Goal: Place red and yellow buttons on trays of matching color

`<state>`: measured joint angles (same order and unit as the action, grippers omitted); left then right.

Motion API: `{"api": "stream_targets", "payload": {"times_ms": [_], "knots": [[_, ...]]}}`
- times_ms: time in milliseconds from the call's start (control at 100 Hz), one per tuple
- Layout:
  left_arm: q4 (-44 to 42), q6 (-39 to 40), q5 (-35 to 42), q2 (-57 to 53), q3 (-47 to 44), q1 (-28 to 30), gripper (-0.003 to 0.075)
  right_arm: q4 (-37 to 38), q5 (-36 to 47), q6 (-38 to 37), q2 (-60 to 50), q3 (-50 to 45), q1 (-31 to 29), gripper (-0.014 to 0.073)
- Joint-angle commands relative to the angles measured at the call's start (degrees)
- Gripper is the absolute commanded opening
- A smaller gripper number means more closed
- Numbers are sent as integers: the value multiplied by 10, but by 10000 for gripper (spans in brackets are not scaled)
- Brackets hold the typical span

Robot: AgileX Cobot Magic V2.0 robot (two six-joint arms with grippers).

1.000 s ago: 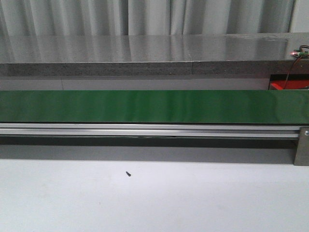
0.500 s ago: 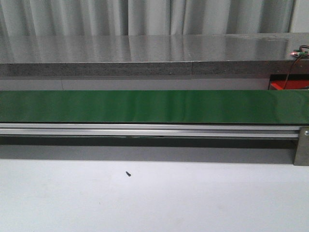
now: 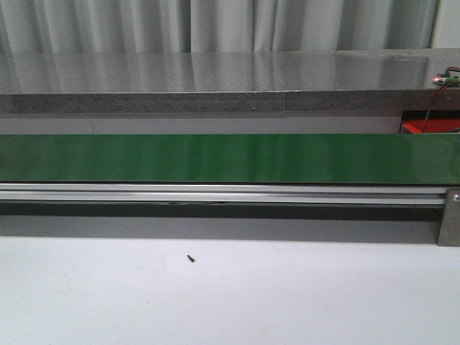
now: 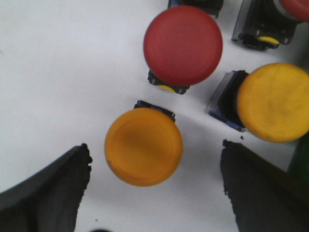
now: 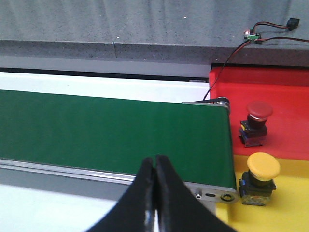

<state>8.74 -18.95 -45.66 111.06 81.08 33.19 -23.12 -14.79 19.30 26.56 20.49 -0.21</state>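
1. Two grippers on record. Left gripper [image 4: 154, 193]: jaws spread wide, nothing held, dark fingers [image 4: 48, 193] on either side of a yellow button [image 4: 143, 146] that stands on the white surface between them without touching either one.
2. Right gripper [image 5: 155, 193]: fingers pressed together, nothing between them, hanging over the near edge of the green conveyor belt [image 5: 111, 130].
3. Buttons near the left gripper: a red button [image 4: 182, 45] just beyond the yellow one; a second yellow button [image 4: 274, 101] standing upright beside them; part of another button body [image 4: 263, 24] further off.
4. Trays, right wrist view: red tray [image 5: 270, 96] at the belt's right end holds one red-capped button [image 5: 258, 116]; yellow tray [image 5: 270, 203] nearer holds one yellow-capped button [image 5: 262, 174]. Both match.
5. Risk: the buttons are crowded. A finger may clip the second yellow button or the red one and knock it over. The domed cap may also slip if gripped high.
6. Pose: left wrist looks almost straight down over the cluster, ready to descend. Right arm looks level along the belt, idle. Neither arm appears in the front view.
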Motion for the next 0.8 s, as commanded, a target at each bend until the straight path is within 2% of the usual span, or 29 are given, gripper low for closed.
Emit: {"api": "stream_targets", "payload": {"times_ms": [0,60,140,280,790], "knots": [[4,-1,22,-24,17,0,522,-7,43,1,1,15,-1,-122],[4,-1,26,-20,17,0,468,-7,43,1,1,15,-1,-122],[4,-1,30,-21,17,0,356,-7,43,1,1,15,-1,-122],[4,-1,32,-21,17,0,246,-7,43,1,1,15,-1,-122],[-4,4,26,-21,17,7,239,-7,43,1,1,15,-1,-122]]}}
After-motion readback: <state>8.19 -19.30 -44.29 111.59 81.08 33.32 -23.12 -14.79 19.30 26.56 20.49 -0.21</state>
